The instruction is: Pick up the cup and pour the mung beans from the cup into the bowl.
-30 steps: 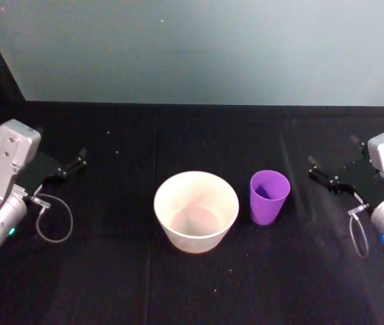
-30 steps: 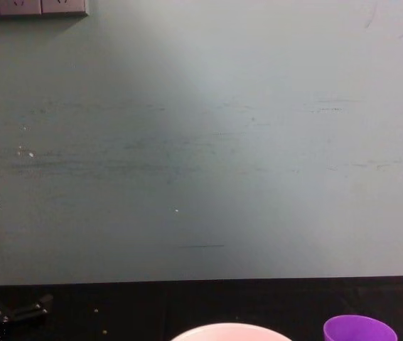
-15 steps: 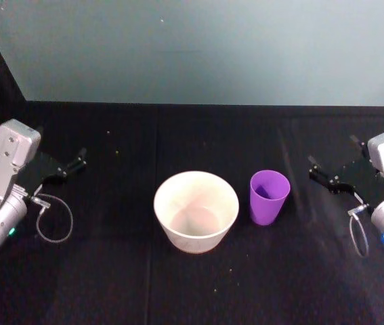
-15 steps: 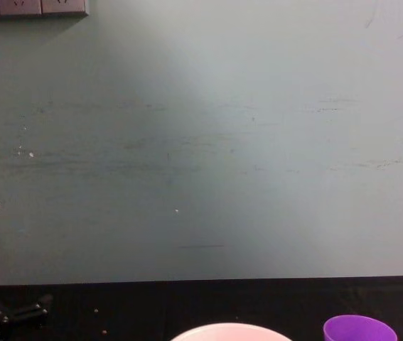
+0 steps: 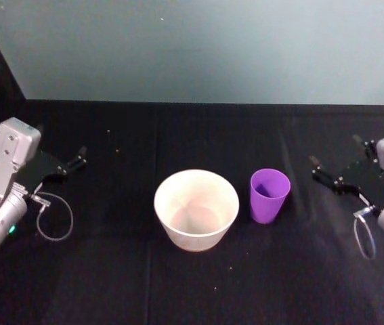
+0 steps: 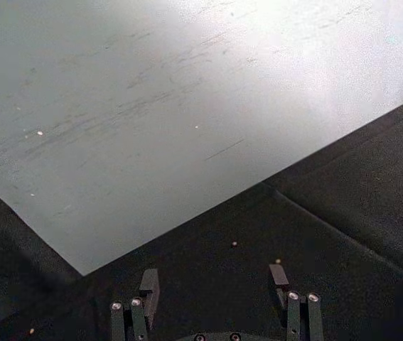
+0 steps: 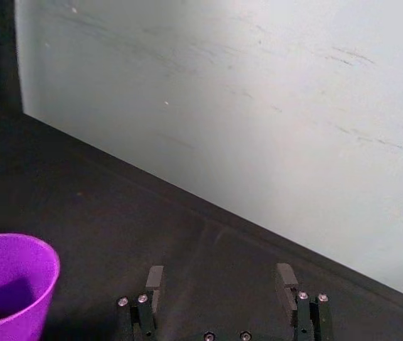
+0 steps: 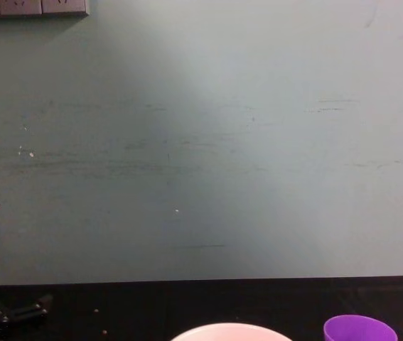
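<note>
The cup (image 5: 269,195) stands just beside the bowl (image 5: 159,203), while the left end effector (image 6: 214,278) and the right end effector (image 7: 219,275), both with fingers apart, are well aside.

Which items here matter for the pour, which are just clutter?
Job: small purple plastic cup; wide pinkish-white round bowl; right gripper, open, right of the cup; left gripper, open, parked far left.
Lying about: stray bean-like specks on black cloth; wall sockets.
</note>
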